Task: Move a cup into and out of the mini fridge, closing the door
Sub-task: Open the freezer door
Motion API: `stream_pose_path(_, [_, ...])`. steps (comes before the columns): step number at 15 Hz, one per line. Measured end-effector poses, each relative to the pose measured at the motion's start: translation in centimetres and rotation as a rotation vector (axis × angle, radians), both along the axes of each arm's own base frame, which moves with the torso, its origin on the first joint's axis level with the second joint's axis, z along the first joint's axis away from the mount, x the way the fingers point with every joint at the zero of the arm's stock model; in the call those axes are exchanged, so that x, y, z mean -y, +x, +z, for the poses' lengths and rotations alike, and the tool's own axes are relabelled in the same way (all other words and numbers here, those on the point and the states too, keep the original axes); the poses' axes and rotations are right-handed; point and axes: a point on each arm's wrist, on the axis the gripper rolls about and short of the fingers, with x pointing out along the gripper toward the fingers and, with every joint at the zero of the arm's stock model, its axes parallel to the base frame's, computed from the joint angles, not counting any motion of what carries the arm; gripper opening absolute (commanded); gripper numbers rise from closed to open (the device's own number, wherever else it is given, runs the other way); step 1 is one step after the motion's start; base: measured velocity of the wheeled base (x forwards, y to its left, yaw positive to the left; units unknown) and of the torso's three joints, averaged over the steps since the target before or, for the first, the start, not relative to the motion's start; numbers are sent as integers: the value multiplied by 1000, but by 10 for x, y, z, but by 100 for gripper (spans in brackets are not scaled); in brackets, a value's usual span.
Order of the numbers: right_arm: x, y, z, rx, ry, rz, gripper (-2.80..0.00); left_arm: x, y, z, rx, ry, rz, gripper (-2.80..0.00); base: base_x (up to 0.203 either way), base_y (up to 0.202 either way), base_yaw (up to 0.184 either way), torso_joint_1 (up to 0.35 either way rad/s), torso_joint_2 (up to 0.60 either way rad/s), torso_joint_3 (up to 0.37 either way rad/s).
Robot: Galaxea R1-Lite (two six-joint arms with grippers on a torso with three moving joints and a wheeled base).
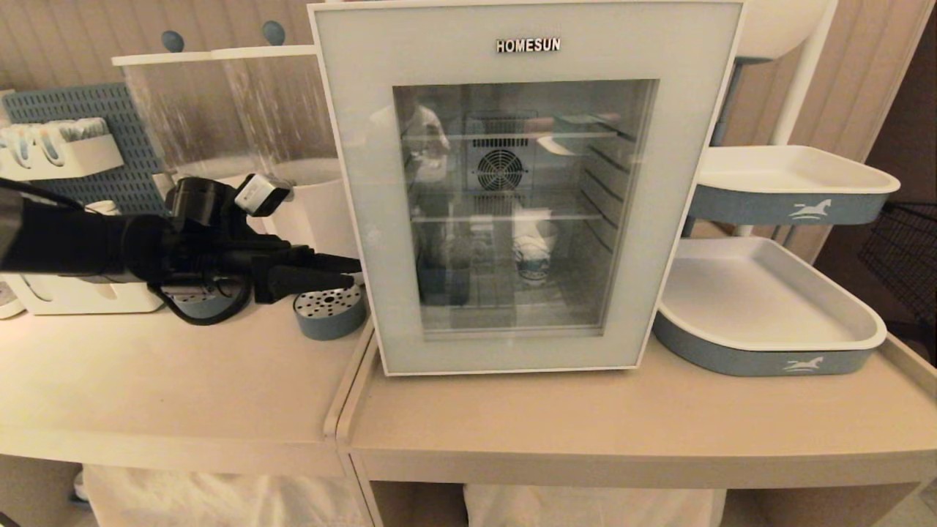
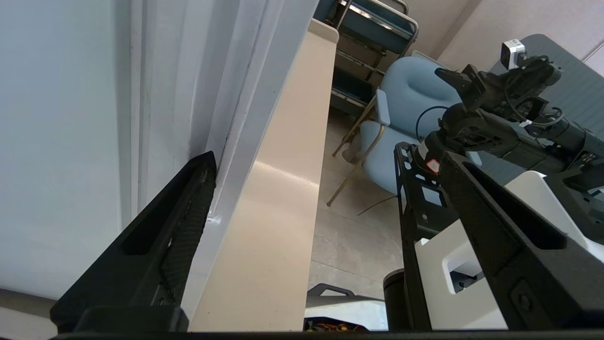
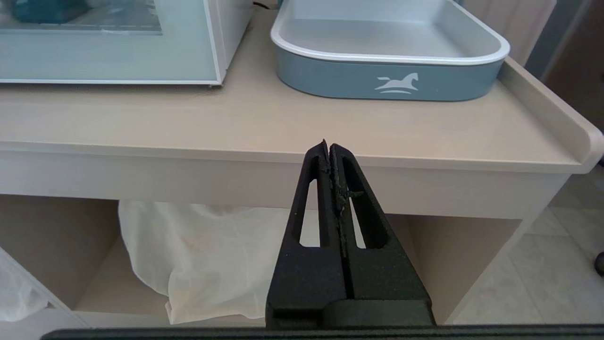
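Observation:
The mini fridge (image 1: 531, 6) stands on the counter with its door (image 1: 366, 219) closed, "HOMESUN" at the top. Through the glass the cup (image 1: 533, 256), white with a blue pattern, stands upright low inside. My left gripper (image 1: 351, 271) is open and level at the door's left edge. In the left wrist view, one of the left gripper's (image 2: 330, 160) fingertips (image 2: 200, 179) rests at the seam between the door and the fridge side (image 2: 56, 141). My right gripper (image 3: 329, 144) is shut on nothing, parked below the table's front edge, outside the head view.
Two grey-blue trays (image 1: 768, 359) (image 1: 790, 205) sit to the right of the fridge. A round perforated dish (image 1: 329, 311) lies under the left gripper. Clear dispensers (image 1: 219, 110) and a pegboard (image 1: 73, 132) stand behind. A seam (image 1: 344, 395) splits the two tabletops.

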Motion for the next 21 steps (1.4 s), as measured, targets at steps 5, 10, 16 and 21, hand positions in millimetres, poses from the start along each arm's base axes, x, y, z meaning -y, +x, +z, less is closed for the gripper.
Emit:
stream_pose_path(5, [0, 0, 0, -2, 0, 1, -280, 11, -5, 0, -3, -18, -51, 0, 0, 0, 0, 0, 0, 0])
stream_pose_path(10, [0, 0, 0, -4, 0, 1, -280, 12, -25, -5, -46, -27, -68, 0, 0, 0, 0, 0, 0, 0])
stream_pose_path(16, [0, 0, 0, -2, 0, 1, -280, 10, -55, -5, -64, -26, -66, 0, 0, 0, 0, 0, 0, 0])
stream_pose_path(21, [0, 0, 0, -3, 0, 0, -280, 14, -100, 2, -70, -25, -91, 0, 0, 0, 0, 0, 0, 0])
